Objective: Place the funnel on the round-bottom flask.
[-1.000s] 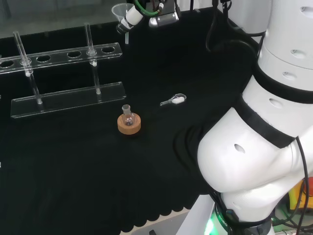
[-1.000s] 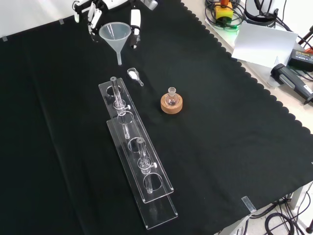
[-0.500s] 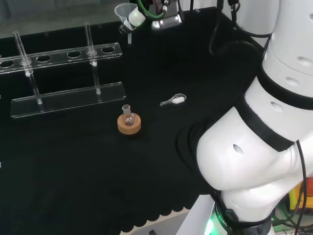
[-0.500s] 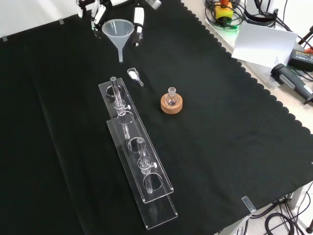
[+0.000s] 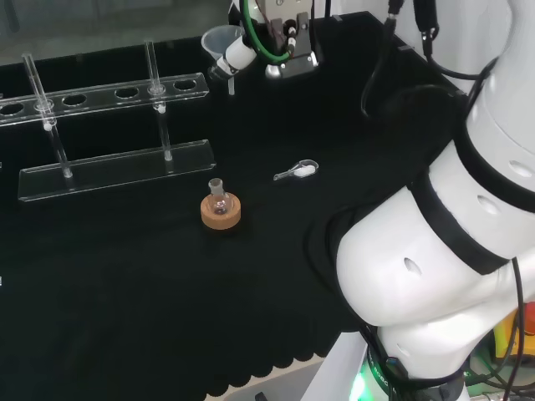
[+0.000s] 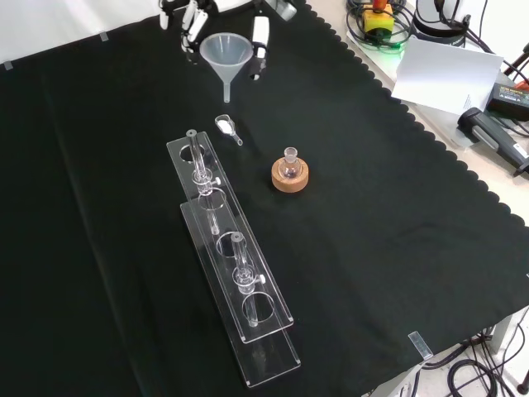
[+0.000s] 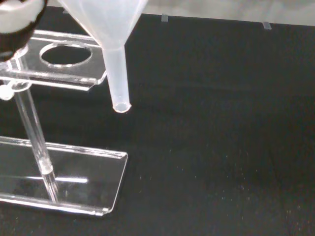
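Since a moment ago, the hand [image 6: 258, 35] and the funnel [image 6: 227, 56] have slid to the right in the front view, closer to the line of the flask. Nothing else on the cloth has moved.

Going left to right in the front view, first comes the clear rack [image 6: 235, 273]. It is long and has round holes in its top. Two thin glass tubes [image 6: 197, 161] stand in it.

Next, near the top of the view, is the funnel. It is up in the air, wide end up and thin spout pointing down. The hand's fingers [image 6: 259, 33] are curled round its rim on both sides, so the hand is holding it. In the wrist view the spout [image 7: 118, 78] hangs above the black cloth [image 7: 221, 123], close to one end of the rack [image 7: 59, 69].

Just below the funnel in the front view lies a small clear scoop [image 6: 227, 127] with something white in it.

A bit more to the right is the round flask [image 6: 289, 165]. It sits upright in a cork ring [image 6: 290, 176] with its open neck pointing up. The funnel is well apart from it.

In the head view the hand [image 5: 242, 52] holds the funnel [image 5: 221, 42] at the far edge of the cloth, beyond the rack [image 5: 109, 125]. The flask [image 5: 219, 197] is much nearer to the camera, and the scoop [image 5: 298, 172] lies to its right.
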Action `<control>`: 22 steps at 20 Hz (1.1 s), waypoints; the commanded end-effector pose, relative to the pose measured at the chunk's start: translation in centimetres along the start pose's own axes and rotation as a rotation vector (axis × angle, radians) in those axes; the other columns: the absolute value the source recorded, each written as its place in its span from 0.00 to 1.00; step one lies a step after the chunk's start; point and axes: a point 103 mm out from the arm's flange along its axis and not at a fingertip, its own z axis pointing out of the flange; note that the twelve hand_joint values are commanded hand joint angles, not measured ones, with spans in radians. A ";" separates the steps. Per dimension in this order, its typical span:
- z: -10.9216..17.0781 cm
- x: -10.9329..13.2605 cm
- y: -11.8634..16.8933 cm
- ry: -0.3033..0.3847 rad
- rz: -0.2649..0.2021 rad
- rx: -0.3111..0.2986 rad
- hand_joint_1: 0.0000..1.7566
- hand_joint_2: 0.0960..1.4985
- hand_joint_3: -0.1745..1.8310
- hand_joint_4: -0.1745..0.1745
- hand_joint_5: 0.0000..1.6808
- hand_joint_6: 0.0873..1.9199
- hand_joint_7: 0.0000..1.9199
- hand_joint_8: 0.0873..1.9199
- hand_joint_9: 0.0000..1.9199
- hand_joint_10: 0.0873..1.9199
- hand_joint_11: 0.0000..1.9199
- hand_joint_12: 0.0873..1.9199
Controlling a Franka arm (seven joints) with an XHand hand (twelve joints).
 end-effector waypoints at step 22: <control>3.6 3.8 -4.9 0.095 0.007 0.092 0.44 0.33 0.37 0.86 0.58 0.31 0.67 0.26 0.48 0.11 0.00 0.59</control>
